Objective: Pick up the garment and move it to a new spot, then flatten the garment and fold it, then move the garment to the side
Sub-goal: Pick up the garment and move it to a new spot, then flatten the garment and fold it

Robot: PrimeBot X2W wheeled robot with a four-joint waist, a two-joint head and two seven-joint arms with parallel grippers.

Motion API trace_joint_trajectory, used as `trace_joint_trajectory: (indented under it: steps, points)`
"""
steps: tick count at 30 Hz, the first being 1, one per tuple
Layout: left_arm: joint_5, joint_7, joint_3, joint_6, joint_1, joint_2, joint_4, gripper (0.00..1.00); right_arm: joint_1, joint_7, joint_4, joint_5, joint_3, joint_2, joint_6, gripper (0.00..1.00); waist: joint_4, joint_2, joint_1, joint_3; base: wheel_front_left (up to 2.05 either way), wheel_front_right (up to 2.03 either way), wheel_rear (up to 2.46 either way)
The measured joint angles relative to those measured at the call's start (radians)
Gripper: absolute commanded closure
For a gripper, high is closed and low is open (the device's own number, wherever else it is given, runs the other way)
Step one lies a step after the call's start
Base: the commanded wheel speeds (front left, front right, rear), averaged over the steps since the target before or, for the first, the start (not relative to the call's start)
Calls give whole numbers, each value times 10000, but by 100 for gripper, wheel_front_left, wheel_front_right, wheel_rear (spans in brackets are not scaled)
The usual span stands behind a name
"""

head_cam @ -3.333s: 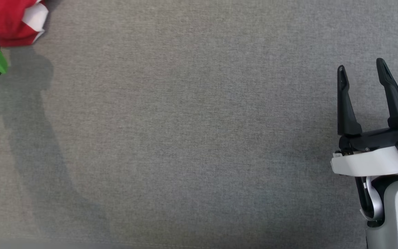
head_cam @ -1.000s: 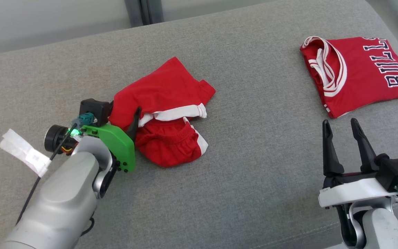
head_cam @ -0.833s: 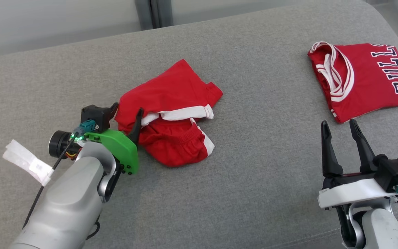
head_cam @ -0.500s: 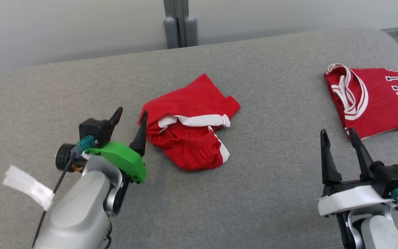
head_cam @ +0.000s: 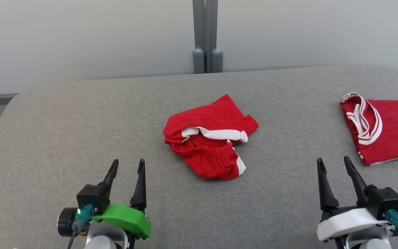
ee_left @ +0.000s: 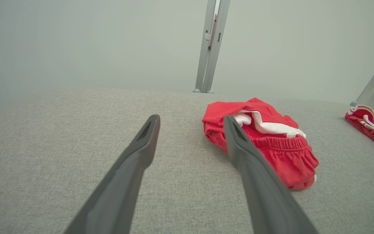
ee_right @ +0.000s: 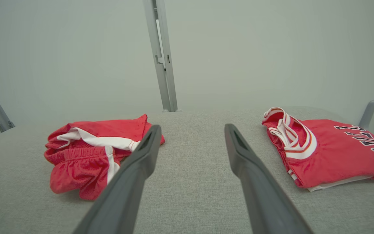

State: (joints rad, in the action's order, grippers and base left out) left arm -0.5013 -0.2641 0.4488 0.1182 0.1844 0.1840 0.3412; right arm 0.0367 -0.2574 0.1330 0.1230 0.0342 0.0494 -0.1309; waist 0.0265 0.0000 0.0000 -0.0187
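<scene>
nearest the robot, the left gripper (head_cam: pixel 129 161) sat low over the grey padded surface (head_cam: pixel 64 131). its two dark fingers were spread apart and held nothing, with the tips pointing toward the far wall. a green bracket (head_cam: pixel 126 218) sat at its wrist. off to the right, the right gripper (head_cam: pixel 333 159) was posed the same way, fingers parted with only bare grey fabric between them and a white bracket (head_cam: pixel 344 221) behind. the two grippers were well apart, and neither touched any cloth.

further out, near the middle of the surface, lay the garment (head_cam: pixel 209 138). it was a pair of red shorts with white trim, crumpled into a loose heap. the elastic waistband was bunched on the near side and a white band was folded across the top. it lay ahead and to the right of the left gripper, clear of its fingertips. in the right wrist view it sat off to the left of that gripper's fingers.

toward the right edge of the surface, beyond the right gripper, a red jersey (head_cam: pixel 385 135) lay folded flat. its white-trimmed neck and armholes were turned toward the shorts, and its dark lettering ran off the frame. it was well apart from the shorts.

farthest off, the surface ended in a rounded edge. behind it stood a pale wall (head_cam: pixel 81 34) with a grey upright post (head_cam: pixel 206 34) at its middle.
</scene>
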Motion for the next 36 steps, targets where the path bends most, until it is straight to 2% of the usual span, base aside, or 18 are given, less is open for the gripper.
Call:
trace_joint_trajectory:
  steps: [9, 23, 32, 36]
  points:
    - [644, 0, -867, -224, -898, -378, -318, 0, 104, -40, 228, 387, -721, 0, 0, 0, 77, 0, 0, -122, 0, 0, 0]
    - [1187, 0, -1480, -579, -973, -767, -88, 0, -8, -44, 343, 359, -686, -2, 0, 0, 152, 0, 0, -52, 0, 0, 0]
    - [1501, 0, -1367, -928, -875, -920, 100, 0, -31, -44, 387, 330, -642, -2, 0, 0, -44, 0, 0, 58, 0, 0, 0]
    - [1716, 2, -1016, -1131, -168, -1001, 230, 0, -122, -48, 389, 303, -623, 0, 0, 0, -200, 0, 0, 182, 0, 0, 0]
